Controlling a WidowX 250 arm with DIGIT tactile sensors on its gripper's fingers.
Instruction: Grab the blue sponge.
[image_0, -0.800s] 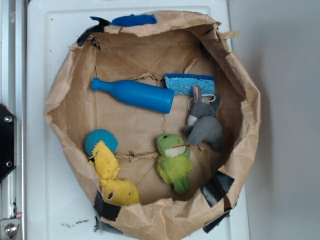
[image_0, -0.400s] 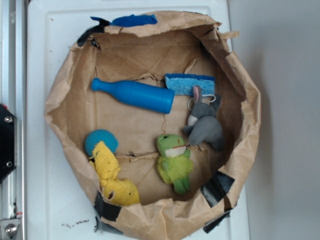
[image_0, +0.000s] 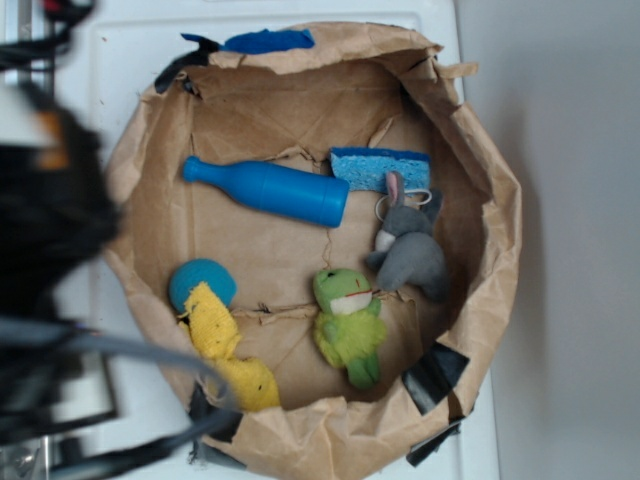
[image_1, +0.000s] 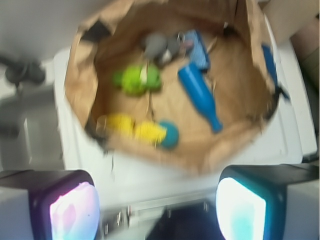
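The blue sponge (image_0: 380, 167) lay against the far wall of the crumpled paper bag (image_0: 480, 290), touching the blue bottle's (image_0: 268, 190) base and the grey bunny (image_0: 410, 250). The hand (image_1: 157, 210) hung open outside the rim.

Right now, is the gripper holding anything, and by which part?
Nothing is held. The gripper is open and empty, outside the paper bag; the blue sponge lies untouched inside.

Sponge (image_0: 380, 167) in paper bag (image_0: 480, 200) touching bottle (image_0: 270, 190) base, above bunny (image_0: 410, 250), frog (image_0: 350, 320) btwn bunny & duck (image_0: 225, 360).
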